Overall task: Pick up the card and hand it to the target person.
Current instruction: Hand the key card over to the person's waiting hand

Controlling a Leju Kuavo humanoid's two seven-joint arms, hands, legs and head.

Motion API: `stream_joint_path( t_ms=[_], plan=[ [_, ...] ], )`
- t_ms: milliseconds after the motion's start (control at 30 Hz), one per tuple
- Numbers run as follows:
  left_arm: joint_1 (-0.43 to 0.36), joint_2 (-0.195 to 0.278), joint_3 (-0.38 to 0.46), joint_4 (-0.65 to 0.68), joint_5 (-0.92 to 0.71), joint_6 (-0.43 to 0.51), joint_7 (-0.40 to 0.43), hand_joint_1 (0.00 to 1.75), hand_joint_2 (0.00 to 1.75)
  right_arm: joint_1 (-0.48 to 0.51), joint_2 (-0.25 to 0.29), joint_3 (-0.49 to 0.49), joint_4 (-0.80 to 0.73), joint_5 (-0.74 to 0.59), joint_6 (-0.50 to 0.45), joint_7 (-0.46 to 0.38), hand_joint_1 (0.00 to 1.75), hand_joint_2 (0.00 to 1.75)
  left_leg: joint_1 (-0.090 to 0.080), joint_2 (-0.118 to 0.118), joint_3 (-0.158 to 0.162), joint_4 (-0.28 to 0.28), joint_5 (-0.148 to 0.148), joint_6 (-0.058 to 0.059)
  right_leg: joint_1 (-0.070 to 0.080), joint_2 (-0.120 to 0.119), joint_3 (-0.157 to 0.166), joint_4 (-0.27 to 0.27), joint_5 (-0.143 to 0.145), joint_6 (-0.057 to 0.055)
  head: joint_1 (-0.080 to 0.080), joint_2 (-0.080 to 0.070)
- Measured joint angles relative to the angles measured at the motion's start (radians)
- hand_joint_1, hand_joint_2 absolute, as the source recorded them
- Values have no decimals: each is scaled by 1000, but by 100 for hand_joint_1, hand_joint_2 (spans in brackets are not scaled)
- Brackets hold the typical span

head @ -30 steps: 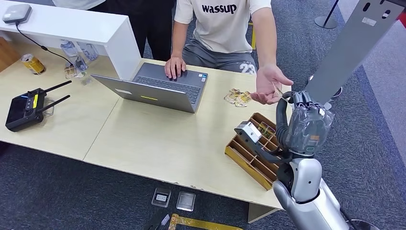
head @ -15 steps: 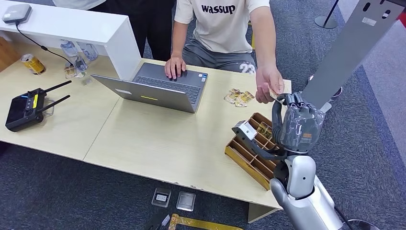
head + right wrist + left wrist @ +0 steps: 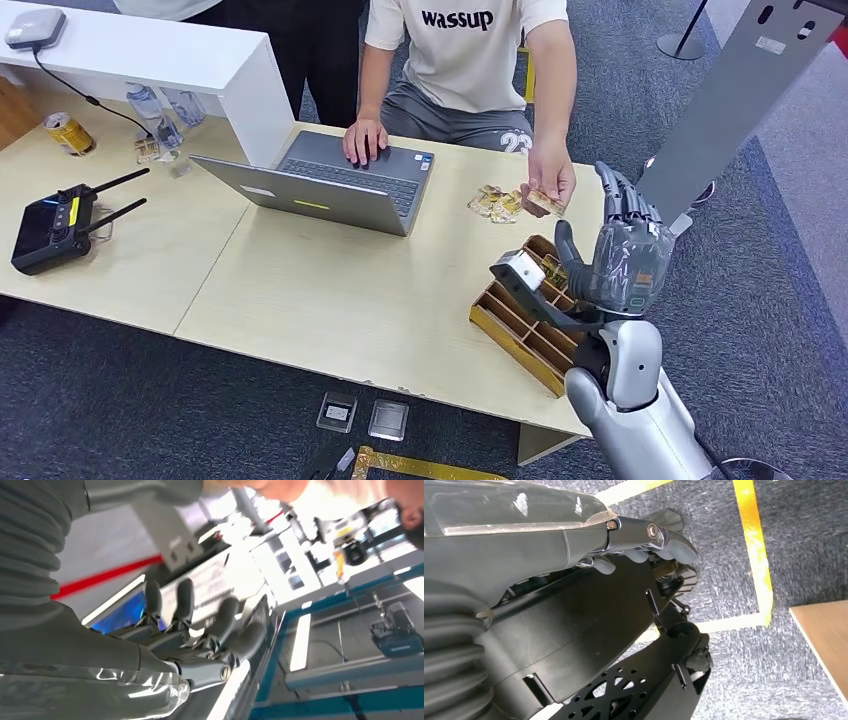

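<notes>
The tan card [image 3: 546,203] is pinched in the hand of the seated person [image 3: 470,50] in the white shirt, low over the table's far right. My right hand [image 3: 622,250] is raised just right of it, apart from the card, fingers spread and holding nothing; its dark fingers [image 3: 220,625] stretch out bare in the right wrist view. My left hand [image 3: 574,545] hangs beside my body over the carpet and holds nothing.
A wooden divided tray [image 3: 520,335] sits at the table's right front edge under my right arm. Small packets [image 3: 495,203] lie by the person's hand. A laptop [image 3: 330,185], a remote controller [image 3: 55,225] and a can [image 3: 70,133] stand to the left. A grey panel [image 3: 735,90] rises on the right.
The person took the card from my right hand and brought it down toward the table. My right hand's fingers spread apart and the hand sank slightly.
</notes>
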Motion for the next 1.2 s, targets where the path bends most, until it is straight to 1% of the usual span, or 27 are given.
stream_joint_path(
  t_ms=[67,100,167,200,233,267,300,400,467,500,567,633,767,900,967,1033,1100,1200],
  plan=[
    [0,0,0,0,3,3,2,0,0,3,17,-43,2,-102,0,-109,0,175,0,0,0,0,0,0,0,0,0,0,0,0,0,0],
    [0,0,0,0,6,3,2,0,0,4,26,-67,5,-167,0,-178,0,175,0,0,0,0,0,0,0,0,0,0,0,0,0,0],
    [0,0,0,0,14,4,4,0,0,2,48,-120,24,-373,0,-338,0,175,0,0,0,0,0,0,0,0,0,0,0,0,0,0],
    [0,0,0,0,18,4,4,0,0,1,58,-144,37,-501,0,-405,0,175,0,0,0,0,0,0,0,0,0,0,0,0,0,0],
    [0,0,1,0,21,5,5,0,0,2,67,-164,50,-628,1,-453,0,175,0,0,0,0,0,0,0,0,0,0,0,0,0,0],
    [1,0,1,0,25,6,6,0,0,5,74,-177,59,-743,7,-480,0,175,0,0,0,0,0,0,0,0,0,0,0,0,0,0],
    [1,0,1,0,28,6,7,0,0,10,78,-186,64,-847,21,-489,0,175,0,0,0,0,0,0,0,0,0,0,0,0,0,0],
    [1,1,2,0,37,8,7,0,0,49,78,-190,46,-1138,97,-483,0,175,0,0,0,0,0,0,0,0,0,0,0,0,0,0],
    [2,1,3,0,43,10,8,0,0,82,71,-189,17,-1285,141,-469,0,175,0,0,0,0,0,0,0,0,-1,0,0,0,0,0],
    [3,2,3,0,46,11,7,0,0,99,65,-187,-2,-1335,158,-460,0,175,0,0,0,0,0,0,0,0,-1,0,0,0,0,0],
    [4,3,4,0,52,12,7,0,0,138,44,-184,-52,-1408,190,-431,0,175,0,0,0,0,0,0,0,0,-1,0,0,0,0,0],
    [6,5,5,0,56,12,7,0,0,185,17,-181,-114,-1449,206,-395,0,175,0,0,-1,0,0,0,0,0,-1,0,0,0,0,0],
    [7,9,8,0,63,12,7,0,0,268,-42,-175,-241,-1471,221,-338,0,175,0,0,-1,0,0,0,0,0,-2,-1,0,0,0,0],
    [8,10,12,0,70,12,7,0,0,335,-89,-172,-345,-1481,244,-311,0,175,0,0,-1,0,0,0,0,0,-1,-1,0,0,0,0],
    [8,11,14,0,71,13,6,0,0,356,-107,-169,-387,-1481,255,-306,0,87,0,0,-1,0,0,0,0,0,-1,-1,0,0,0,0],
    [8,11,17,0,72,13,3,0,0,371,-124,-164,-428,-1477,278,-290,0,87,0,0,-1,0,0,0,0,0,-1,-1,0,0,0,0],
    [8,12,20,0,73,13,-1,0,0,382,-143,-155,-467,-1476,317,-262,0,175,0,0,-1,0,0,0,0,0,-1,-1,0,0,0,0],
    [8,14,22,0,74,11,-1,0,0,402,-175,-139,-524,-1494,393,-207,0,175,0,0,-1,0,0,0,0,0,-1,-1,0,0,0,0]
  ],
)
